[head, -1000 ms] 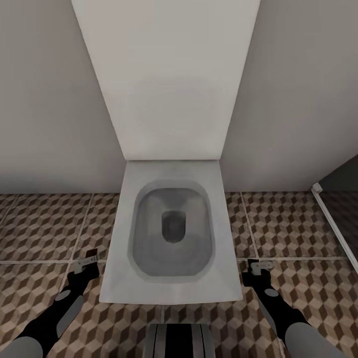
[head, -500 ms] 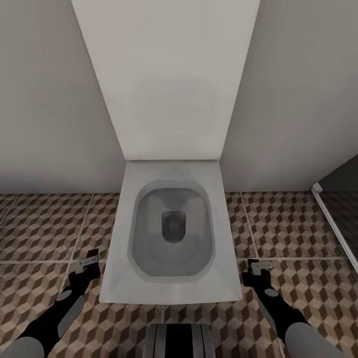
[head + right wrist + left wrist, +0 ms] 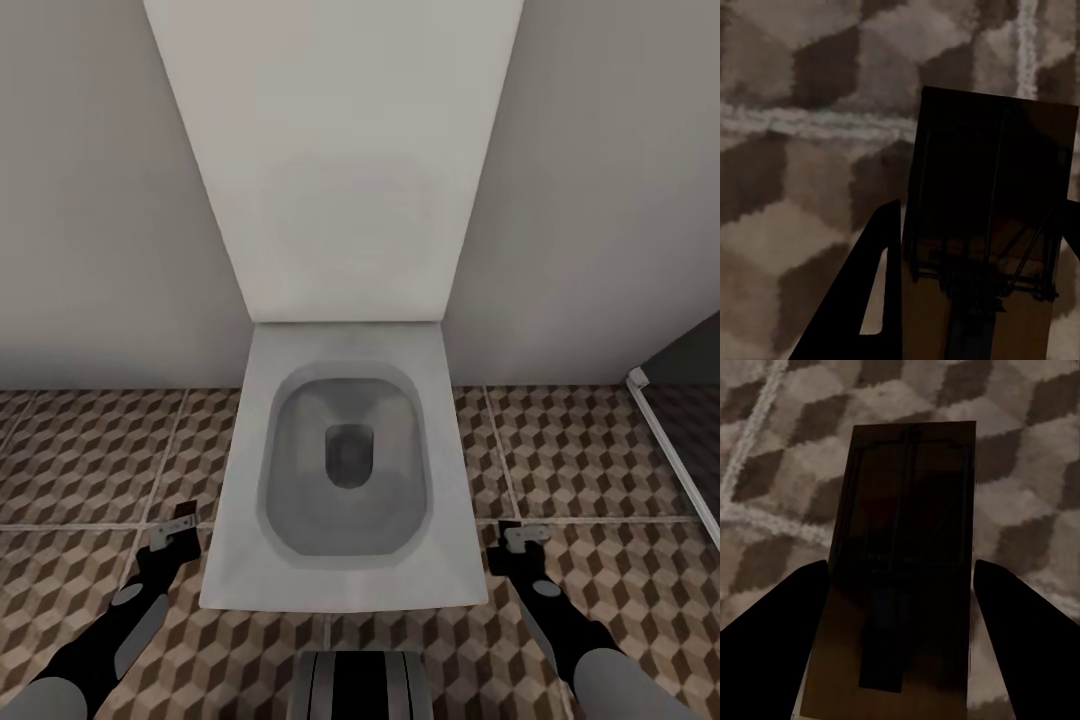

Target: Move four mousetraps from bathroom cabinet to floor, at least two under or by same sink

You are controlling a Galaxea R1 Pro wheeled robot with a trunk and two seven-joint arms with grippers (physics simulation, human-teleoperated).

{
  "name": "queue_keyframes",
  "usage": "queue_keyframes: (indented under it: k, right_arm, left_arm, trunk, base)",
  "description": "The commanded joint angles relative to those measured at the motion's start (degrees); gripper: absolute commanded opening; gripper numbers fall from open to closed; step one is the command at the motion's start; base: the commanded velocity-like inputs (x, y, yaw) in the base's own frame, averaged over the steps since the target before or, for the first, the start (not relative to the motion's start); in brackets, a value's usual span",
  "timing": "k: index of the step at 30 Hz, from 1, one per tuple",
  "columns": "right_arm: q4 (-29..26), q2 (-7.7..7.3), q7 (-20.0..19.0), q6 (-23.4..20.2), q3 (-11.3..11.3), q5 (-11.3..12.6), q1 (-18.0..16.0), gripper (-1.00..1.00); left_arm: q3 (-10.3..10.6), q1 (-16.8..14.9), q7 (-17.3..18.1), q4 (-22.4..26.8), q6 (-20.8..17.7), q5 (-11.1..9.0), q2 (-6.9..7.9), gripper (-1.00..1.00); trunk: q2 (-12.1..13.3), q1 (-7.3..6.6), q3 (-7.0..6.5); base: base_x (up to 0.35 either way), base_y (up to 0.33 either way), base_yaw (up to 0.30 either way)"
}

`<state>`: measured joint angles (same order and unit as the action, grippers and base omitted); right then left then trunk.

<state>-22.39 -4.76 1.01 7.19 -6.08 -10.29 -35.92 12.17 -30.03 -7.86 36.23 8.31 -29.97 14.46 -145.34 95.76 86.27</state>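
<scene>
Left gripper [image 3: 900, 585] and right gripper [image 3: 979, 247] each held a mousetrap [image 3: 900, 562] [image 3: 990, 225] between closed jaws. Both hung above the bathroom floor [image 3: 80, 450], flanking the toilet [image 3: 345, 470].

No writing, label, brand, number or sign can be read anywhere here.

We see a white toilet [image 3: 345, 470] set against a pale wall [image 3: 90, 200], its lid [image 3: 335, 150] upright. The bowl is open, with 1 dark drain [image 3: 348, 455] at its middle. At the right edge stands a white-framed dark panel [image 3: 680, 400].
</scene>
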Motion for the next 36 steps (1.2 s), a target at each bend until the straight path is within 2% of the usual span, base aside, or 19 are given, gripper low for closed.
queue_keyframes:
  k: [1,9,24,29,36]
  right_arm:
    - [-0.1,-0.08,-0.1,0.2,-0.4,-0.5,0.0,-1.0]
    - [-2.1,-0.33,0.0,0.2,-0.4,-0.5,0.0,-1.0]
    - [-5.7,-0.34,0.6,0.2,-0.5,-0.4,0.0,-1.0]
    - [-8.8,-0.36,0.8,0.2,-0.9,-0.2,0.0,-1.0]
    - [-9.6,-0.32,0.8,0.1,-0.7,0.1,0.0,-1.0]
  left_arm:
    - [0.5,0.0,-0.5,0.0,0.3,-0.4,0.17,-1.0]
    - [0.5,0.0,-0.5,0.0,0.3,-0.4,0.06,-1.0]
    - [0.4,0.0,-0.5,0.0,0.3,-0.5,0.21,-1.0]
    - [0.4,0.0,-0.5,0.0,0.3,-0.5,0.15,-1.0]
    - [0.4,0.0,-0.5,0.0,0.4,-0.5,0.29,-1.0]
  trunk:
    - [0.0,-0.01,0.03]
    - [-0.1,0.2,1.8]
    - [-0.1,0.2,1.8]
    - [-0.1,0.2,1.8]
    - [-0.1,0.2,1.8]
  base:
    - [0.0,0.0,0.0]
    - [0.0,0.0,0.0]
    - [0.0,0.0,0.0]
    - [0.0,0.0,0.0]
    - [0.0,0.0,0.0]
